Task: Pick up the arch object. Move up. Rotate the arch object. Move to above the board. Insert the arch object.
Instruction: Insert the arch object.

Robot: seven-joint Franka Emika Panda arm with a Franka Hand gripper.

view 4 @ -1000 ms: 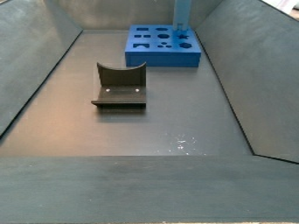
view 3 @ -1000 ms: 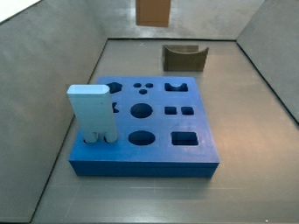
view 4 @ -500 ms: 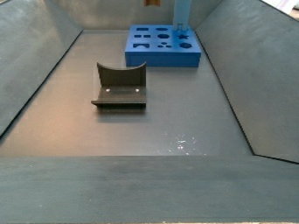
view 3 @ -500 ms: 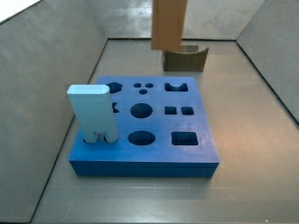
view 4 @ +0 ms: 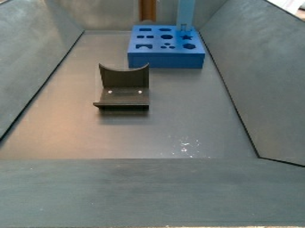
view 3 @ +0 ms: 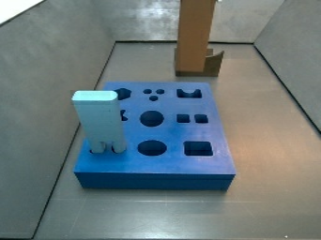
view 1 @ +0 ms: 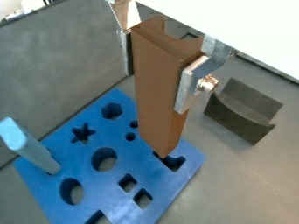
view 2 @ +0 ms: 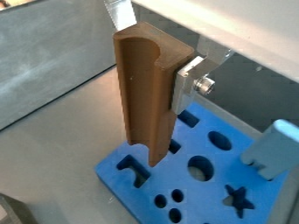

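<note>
Orange-brown arch object (view 1: 156,92) hangs upright in the gripper (view 1: 162,44), and you can see it in both wrist views, clamped between the flat silver fingers (view 1: 193,80) near its upper end; the jaws are closed just to the width of the slab, nothing else between them. In the wrist view (view 2: 149,92) you get its rounded top edge and long plain faces, lower end pointing down at the board (view 2: 131,172). Your board is the bright-blue slab with round, square, star and notched holes; in a wrist view the arch's lower end sits over the notched hole near the board's edge (view 1: 176,163), but you cannot tell if it touches or is still above. In a side view the arch object (view 3: 196,36) stands tall behind the board's (view 3: 157,172) far edge, its top cut off by the frame, hiding most of the dark olive block (view 3: 213,62). Pale blue post (view 3: 98,120) stands upright at the board's near-left corner. In a side view the olive block (view 4: 121,87) lies on the grey floor, well apart from the board (view 4: 165,55).
</note>
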